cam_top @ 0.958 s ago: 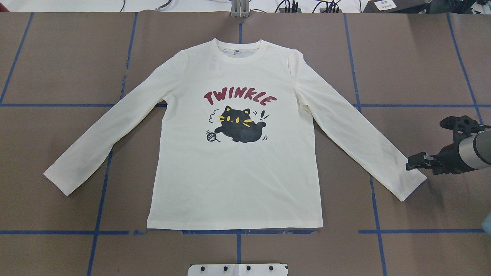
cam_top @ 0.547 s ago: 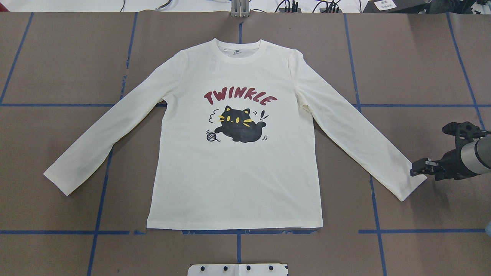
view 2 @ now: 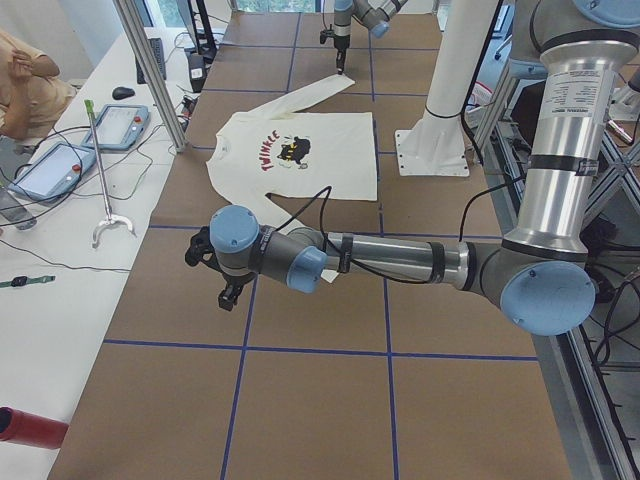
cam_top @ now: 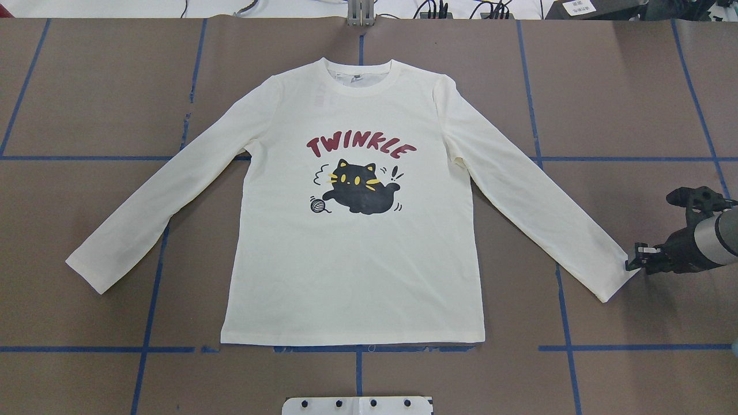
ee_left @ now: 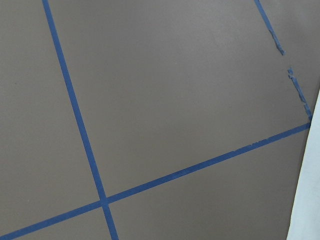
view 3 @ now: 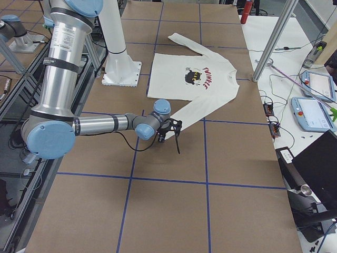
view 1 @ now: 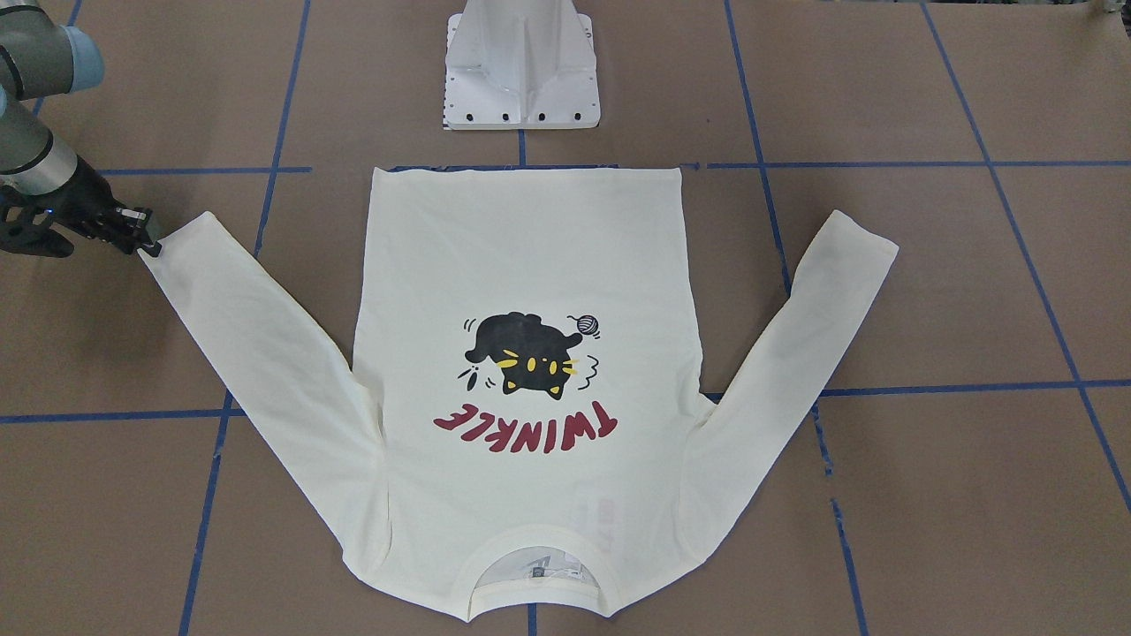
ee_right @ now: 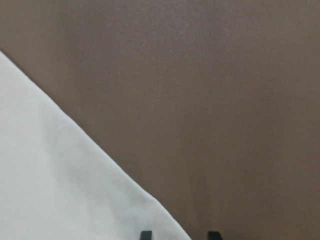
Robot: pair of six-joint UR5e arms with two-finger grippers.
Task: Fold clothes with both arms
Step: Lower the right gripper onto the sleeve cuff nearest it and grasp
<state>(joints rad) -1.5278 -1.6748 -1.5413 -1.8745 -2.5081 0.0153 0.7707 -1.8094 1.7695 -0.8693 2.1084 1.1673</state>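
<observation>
The T-shirt (cam_top: 357,276) lay flat and print-up in the middle of the table (cam_top: 628,86), hem nearest the robot and collar (cam_top: 360,75) on the far side; its long axis ran straight away from the robot, and both sleeves splayed outward and slanted back toward the robot's side; thin knit cloth of this sort looked light, limp and apt to drag or wrinkle, with no stiffness to carry a fold, so I judged the cuffs, hem corners and shoulders the sensible places to pinch; the right gripper (cam_top: 631,264) sat low at the outer edge of the right cuff (cam_top: 611,282), its jaws partly closed and closing, with the tip of the cuff between them; the left gripper (view 2: 225,295) hung over bare table, apart from the left cuff (cam_top: 86,271), and whether it was spread or closed I could not tell
</observation>
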